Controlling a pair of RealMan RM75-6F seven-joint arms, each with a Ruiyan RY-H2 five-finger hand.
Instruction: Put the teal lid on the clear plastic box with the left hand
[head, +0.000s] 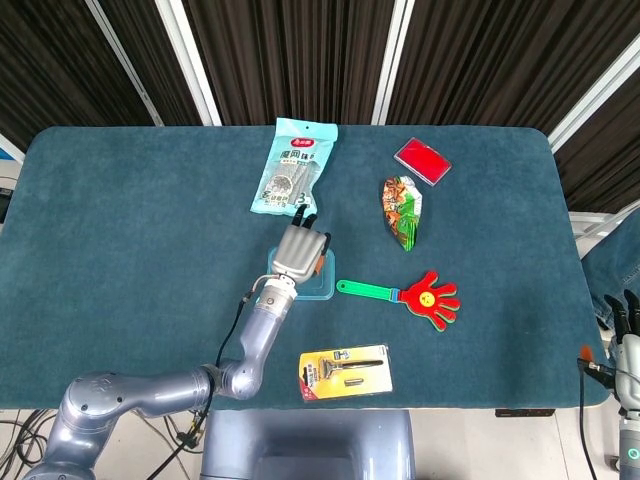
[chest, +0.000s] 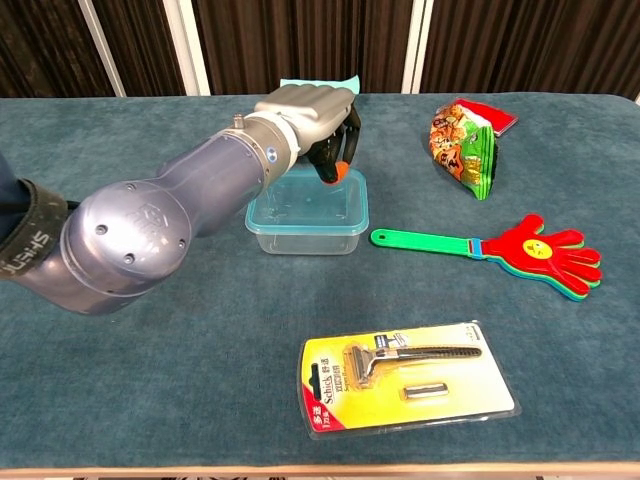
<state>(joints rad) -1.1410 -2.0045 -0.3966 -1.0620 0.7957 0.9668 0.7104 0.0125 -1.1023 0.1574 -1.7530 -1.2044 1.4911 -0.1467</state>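
Note:
The clear plastic box (chest: 305, 240) (head: 318, 287) stands mid-table, and the teal lid (chest: 300, 200) lies flat on top of it. My left hand (chest: 305, 112) (head: 298, 250) hovers above the box's far edge with its fingers bent downward and apart, holding nothing and not touching the lid. In the head view the hand still covers much of the box. My right hand (head: 624, 322) shows only at the far right edge of the head view, off the table, fingertips pointing up with nothing in them.
A razor blister pack (chest: 405, 375) lies near the front edge. A green-handled red hand clapper (chest: 500, 248) lies right of the box. A snack bag (chest: 462, 135) and a red card (head: 422, 160) sit at the back right, and a teal packet (head: 292, 168) lies behind the box.

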